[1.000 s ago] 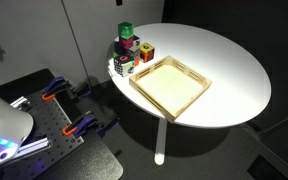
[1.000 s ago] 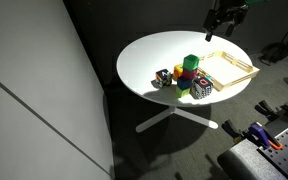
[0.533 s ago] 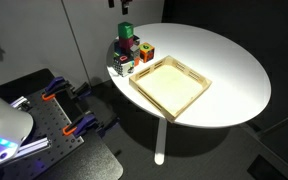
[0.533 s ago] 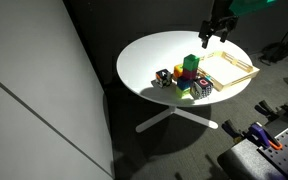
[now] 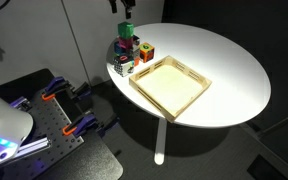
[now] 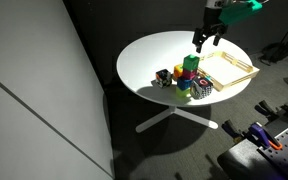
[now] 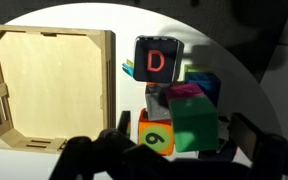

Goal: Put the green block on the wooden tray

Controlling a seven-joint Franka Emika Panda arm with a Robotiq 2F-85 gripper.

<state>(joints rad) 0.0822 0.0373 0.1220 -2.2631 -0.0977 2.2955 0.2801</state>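
Shows the black two-fingered robot gripper (image 5: 127,8) (image 6: 206,40) entering from the top edge in both exterior views, pointed straight down, hanging over a stack of cubes and clear of it. Jaws spread wide with nothing between them, the dark fingers (image 7: 81,152) framing the bottom of the wrist view. Finds the small bright green plain cube (image 5: 126,29) (image 6: 190,62) (image 7: 196,122) directly beneath, topmost on the stack, sitting flat and upright near the rim of the round white table (image 5: 234,70) (image 6: 144,60). Has no long axis, being a cube; its sides look roughly square with the cubes under it, though hard to tell for sure. Sits just beside the shallow square tray of pale wood (image 5: 170,85) (image 6: 229,68) (image 7: 44,85), not on it. Tray lying flat, one corner turned toward the camera in an exterior view. Counts one gripper, one green cube, one tray and one table. Makes out at least three other cubes in the wrist view: a black cube with a red letter D (image 7: 156,60), an orange cube with a dark numeral (image 7: 154,135) and a magenta cube (image 7: 184,92). Cannot fix the full number.
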